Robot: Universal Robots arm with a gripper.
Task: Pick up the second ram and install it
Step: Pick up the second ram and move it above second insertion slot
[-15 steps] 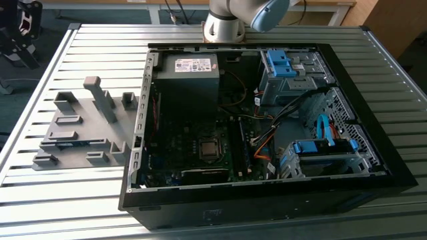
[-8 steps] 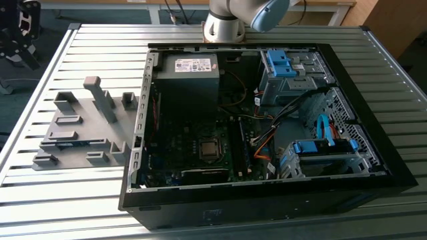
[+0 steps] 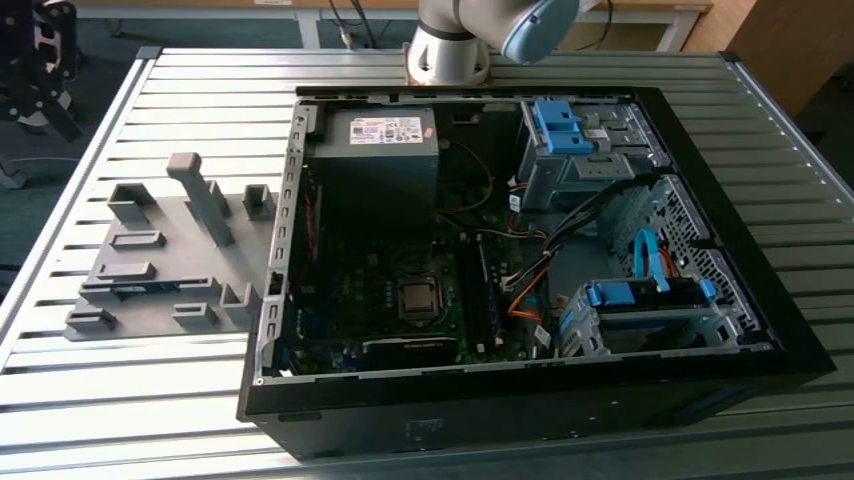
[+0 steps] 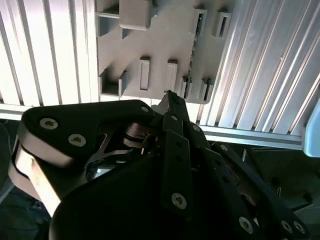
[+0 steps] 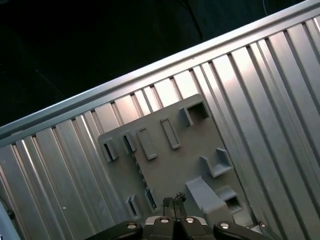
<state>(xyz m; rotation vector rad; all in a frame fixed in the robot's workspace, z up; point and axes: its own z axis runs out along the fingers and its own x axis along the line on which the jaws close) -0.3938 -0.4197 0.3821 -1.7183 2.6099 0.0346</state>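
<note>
Grey holder [image 3: 171,262]; second ram [image 3: 138,289] inside

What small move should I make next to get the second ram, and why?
Probably slide the claw sideways until it is centred over the second ram. In the first wrist view it hangs shut and empty above the grey holder tray, beside one end of the ram, which stands on edge in its slots.

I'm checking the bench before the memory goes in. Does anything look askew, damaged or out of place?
Nothing stands out. The open computer case lies flat on the slatted table, the grey holder tray sits level beside it at the exterior view's left, and the gripper hangs above that tray.
</note>
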